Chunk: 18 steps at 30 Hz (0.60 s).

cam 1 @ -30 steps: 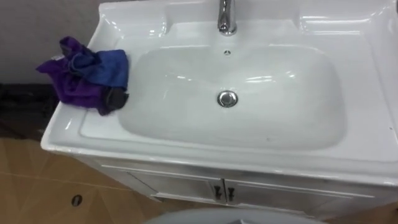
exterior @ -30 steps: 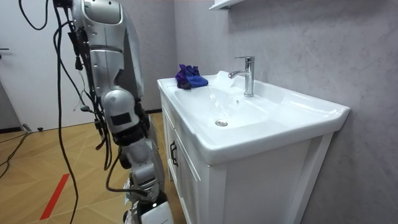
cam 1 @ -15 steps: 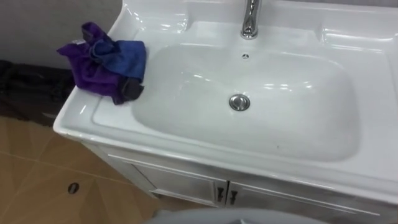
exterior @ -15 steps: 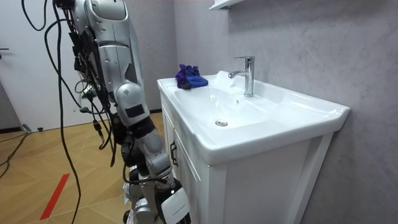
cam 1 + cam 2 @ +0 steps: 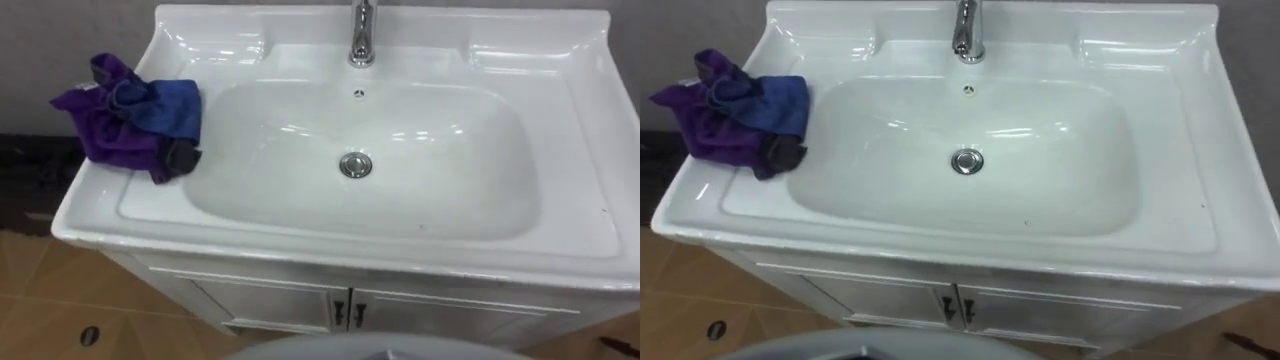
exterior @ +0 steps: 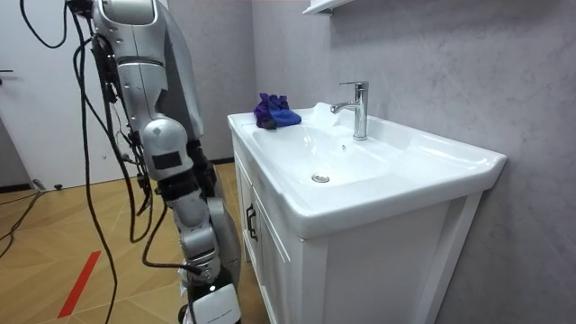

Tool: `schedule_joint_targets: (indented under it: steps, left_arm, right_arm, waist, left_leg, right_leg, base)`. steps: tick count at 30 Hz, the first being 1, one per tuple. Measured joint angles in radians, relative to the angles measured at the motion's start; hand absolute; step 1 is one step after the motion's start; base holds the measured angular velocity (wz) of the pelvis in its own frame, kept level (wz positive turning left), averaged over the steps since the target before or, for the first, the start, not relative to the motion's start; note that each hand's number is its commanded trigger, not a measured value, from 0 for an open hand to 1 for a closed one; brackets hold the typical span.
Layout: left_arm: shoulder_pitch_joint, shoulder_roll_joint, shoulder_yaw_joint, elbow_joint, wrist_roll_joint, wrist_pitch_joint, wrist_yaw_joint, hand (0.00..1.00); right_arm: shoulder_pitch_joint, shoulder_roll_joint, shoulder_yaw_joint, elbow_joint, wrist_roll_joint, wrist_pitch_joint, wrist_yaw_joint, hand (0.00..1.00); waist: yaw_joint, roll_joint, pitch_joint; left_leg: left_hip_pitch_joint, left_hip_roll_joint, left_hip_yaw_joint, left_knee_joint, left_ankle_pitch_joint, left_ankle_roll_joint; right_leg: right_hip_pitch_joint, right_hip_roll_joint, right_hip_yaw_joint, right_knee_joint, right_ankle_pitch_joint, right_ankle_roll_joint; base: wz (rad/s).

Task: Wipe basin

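Robot stands on the wood floor (image 6: 54, 243) at the front of a white cabinet (image 6: 270, 261), on the room view's left, facing it. White basin (image 6: 387, 184) sits on top, with a drain (image 6: 319, 178) at its centre. Chrome tap (image 6: 358, 108) is upright at the wall side. Purple and blue cloth (image 6: 274, 112) lies bunched on the far corner of the rim. A red floor stripe (image 6: 79, 283) lies behind the robot.
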Motion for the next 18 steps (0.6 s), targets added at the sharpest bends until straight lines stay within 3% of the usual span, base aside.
schedule_joint_targets:
  steps: [7, 9, 18]
  left_arm:
    - [-0.015, -0.03, -0.009, 0.012, -0.008, 0.003, -0.077, 0.0]
    - [-0.024, -0.038, -0.021, 0.016, -0.01, 0.011, -0.106, 0.0]
    - [-0.058, -0.038, -0.043, 0.06, -0.018, 0.034, -0.214, 0.0]
  right_arm:
    - [0.004, 0.014, 0.0, 0.0, 0.002, 0.004, 0.002, 0.0]
    - [0.002, 0.024, 0.0, 0.001, 0.015, 0.013, 0.002, 0.0]
    - [-0.004, 0.042, -0.001, -0.002, 0.017, 0.014, -0.002, 0.0]
  waist:
    - [-0.009, -0.019, 0.0006]
    - [-0.009, -0.029, 0.0055]
    - [-0.029, -0.029, 0.0079]
  left_leg:
    - [0.014, 0.001, 0.055, -0.007, 0.0, 0.0]
    - [0.016, 0.002, 0.063, -0.007, -0.001, 0.002]
    - [0.024, 0.003, 0.075, -0.014, -0.009, 0.013]
  right_leg:
    - [-0.01, 0.002, 0.04, 0.003, 0.001, 0.001]
    - [-0.01, 0.007, 0.059, -0.001, 0.002, 0.003]
    - [-0.006, 0.018, 0.08, -0.021, 0.016, 0.011]
  base:
    - [-0.22]
    - [-0.11]
    - [-0.07]
